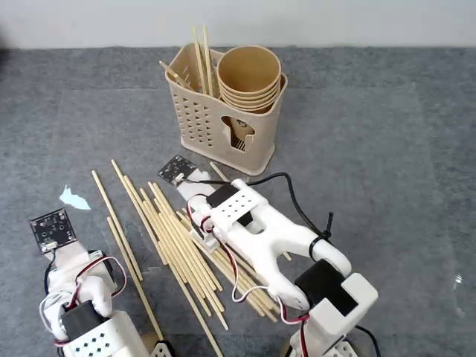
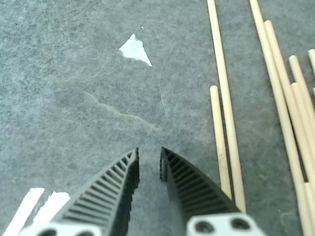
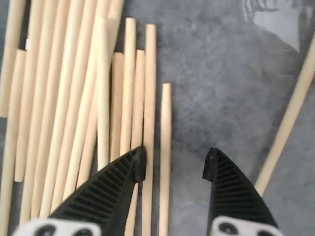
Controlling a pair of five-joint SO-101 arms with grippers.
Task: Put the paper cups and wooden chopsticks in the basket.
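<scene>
A grey felt tabletop (image 1: 387,149) is backed by a pale wall (image 1: 335,22). Stacked paper cups (image 1: 249,71) are held in the basket (image 1: 197,119); most wooden chopsticks (image 1: 175,238) are scattered on the felt. Fingers of the left gripper (image 2: 149,160) are narrowly parted over bare felt; those of the right gripper (image 3: 174,160) are half open over chopsticks.

Both arms (image 1: 282,238) are white plastic with black motors (image 1: 323,286), red-and-black cables (image 1: 296,201) and ribbed black claws (image 2: 149,160).
</scene>
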